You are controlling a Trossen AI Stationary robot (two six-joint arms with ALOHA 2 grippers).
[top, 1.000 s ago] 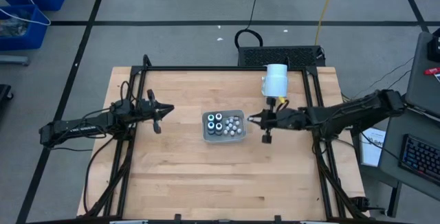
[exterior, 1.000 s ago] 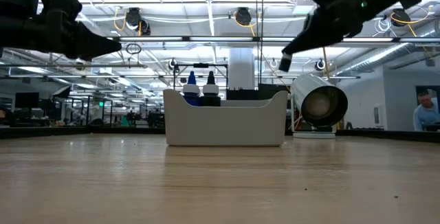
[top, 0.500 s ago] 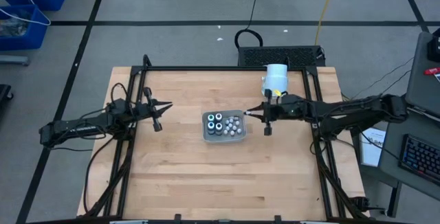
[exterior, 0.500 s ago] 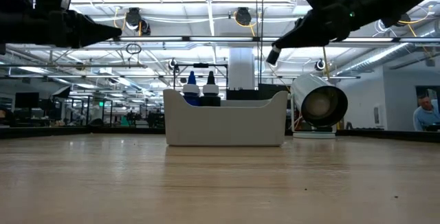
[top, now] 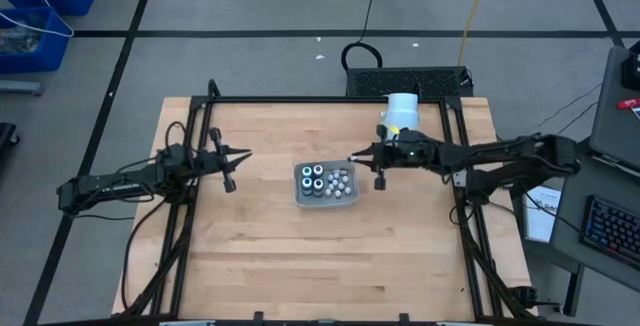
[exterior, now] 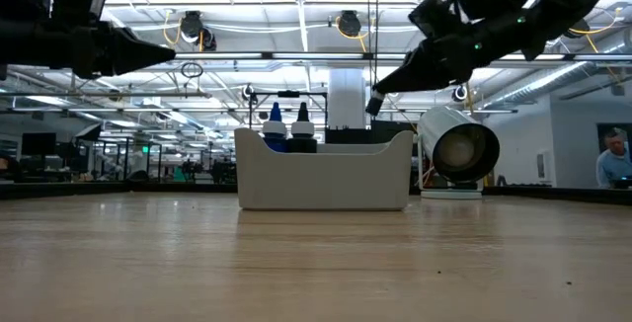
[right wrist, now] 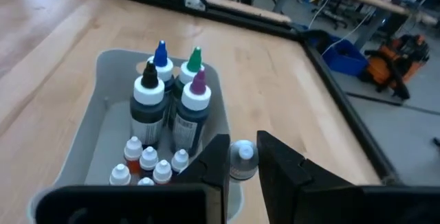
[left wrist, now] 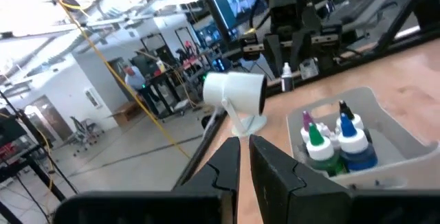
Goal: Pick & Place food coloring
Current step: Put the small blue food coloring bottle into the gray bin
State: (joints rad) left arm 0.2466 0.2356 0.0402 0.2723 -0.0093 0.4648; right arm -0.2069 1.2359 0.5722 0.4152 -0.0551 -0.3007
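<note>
Food coloring [top: 325, 181] stands upright in its tray [top: 348, 198], just beside the right claw [top: 352, 159]; that claw pinches a small bottle [right wrist: 241, 157]; left claw [top: 247, 156], well apart, nearly pressed together.

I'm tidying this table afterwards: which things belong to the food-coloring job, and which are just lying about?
Job:
- four big bottles and the small bottles, all in the tray
- held bottle, gripped by the right hand at the tray's rim

Lying about:
- white cylinder
- left hand, waiting empty away from the tray
</note>
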